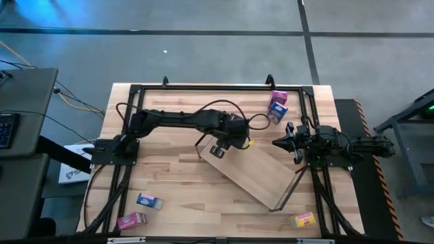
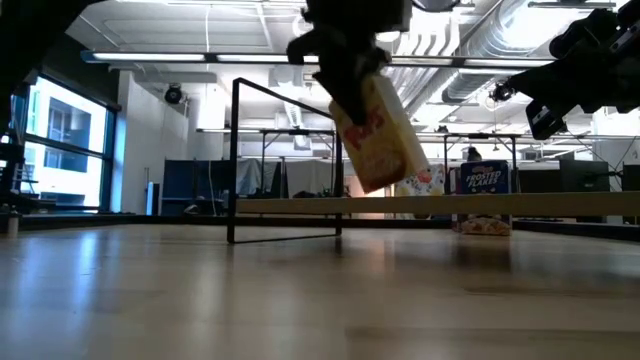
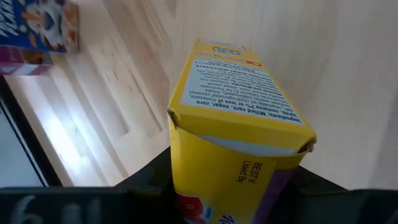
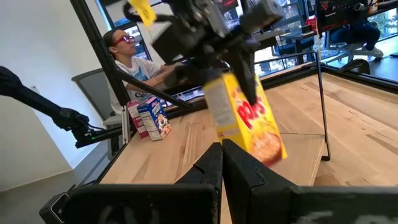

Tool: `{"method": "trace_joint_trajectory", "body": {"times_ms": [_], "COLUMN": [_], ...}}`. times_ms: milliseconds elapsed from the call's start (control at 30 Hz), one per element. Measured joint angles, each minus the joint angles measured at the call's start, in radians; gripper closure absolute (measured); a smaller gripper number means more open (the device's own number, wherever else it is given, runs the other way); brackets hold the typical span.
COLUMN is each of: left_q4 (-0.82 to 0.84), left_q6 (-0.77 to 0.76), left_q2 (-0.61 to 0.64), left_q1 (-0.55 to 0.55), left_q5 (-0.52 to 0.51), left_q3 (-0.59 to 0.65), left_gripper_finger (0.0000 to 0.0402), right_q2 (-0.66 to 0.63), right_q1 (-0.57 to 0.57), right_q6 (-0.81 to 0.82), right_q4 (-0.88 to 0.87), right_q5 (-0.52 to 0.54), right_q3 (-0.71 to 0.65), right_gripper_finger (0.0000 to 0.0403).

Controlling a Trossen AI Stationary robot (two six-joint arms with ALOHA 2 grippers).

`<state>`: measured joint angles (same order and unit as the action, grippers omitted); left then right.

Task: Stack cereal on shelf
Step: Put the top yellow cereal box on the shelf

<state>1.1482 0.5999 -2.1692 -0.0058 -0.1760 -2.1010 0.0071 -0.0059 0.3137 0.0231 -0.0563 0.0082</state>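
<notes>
Holding a yellow cereal box [image 2: 378, 130] tilted in the air, the left pincer [image 1: 220, 146] hangs over the far-left end of the shelf [image 1: 261, 177], a long light-wood board lying slantwise across the middle of the desk [image 1: 169, 176] with thin black wire frames at its short ends. Its fingers are partly closed around the box's upper end, so the box hangs beneath with its lower end just above the board; the tilt suggests it is being brought down to stand there, though it does not yet touch. The right pincer [image 1: 279, 143] is fully closed and holds nothing; it waits near the desk's right edge, pointing toward the shelf, probably kept back to leave room. The other cereal lies scattered on the desk: a pink box [image 1: 278, 97] and a blue box [image 1: 276, 112] stand together near the far right corner, a blue box [image 1: 148, 200] and a pink box [image 1: 131, 220] lie near the front left corner, and a second yellow box [image 1: 303, 219] lies near the front right corner. No box rests on the shelf yet, so the stacking seems barely begun. Beyond the desk, a person [image 4: 134, 59] sits at another workstation.
</notes>
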Motion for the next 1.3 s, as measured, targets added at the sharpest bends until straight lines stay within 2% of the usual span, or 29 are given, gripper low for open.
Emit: {"method": "trace_joint_trajectory", "body": {"times_ms": [433, 1133, 1300], "left_q4": [0.011, 0.024, 0.018], "left_q6": [0.101, 0.066, 0.059], "left_q2": [-0.01, -0.006, -0.008], "left_q1": [0.02, 0.019, 0.016], "left_q5": [-0.072, -0.086, -0.096], "left_q3": [0.0, 0.043, 0.043], "left_gripper_finger": [0.0264, 0.0263, 0.0246], "right_q2": [0.0, 0.0, 0.0], "right_q1": [0.0, 0.0, 0.0], "right_q6": [0.0, 0.0, 0.0], "right_q4": [0.0, 0.0, 0.0], "right_q5": [0.0, 0.0, 0.0], "right_q3": [0.0, 0.0, 0.0], "right_gripper_finger": [0.0402, 0.0402, 0.0402]}}
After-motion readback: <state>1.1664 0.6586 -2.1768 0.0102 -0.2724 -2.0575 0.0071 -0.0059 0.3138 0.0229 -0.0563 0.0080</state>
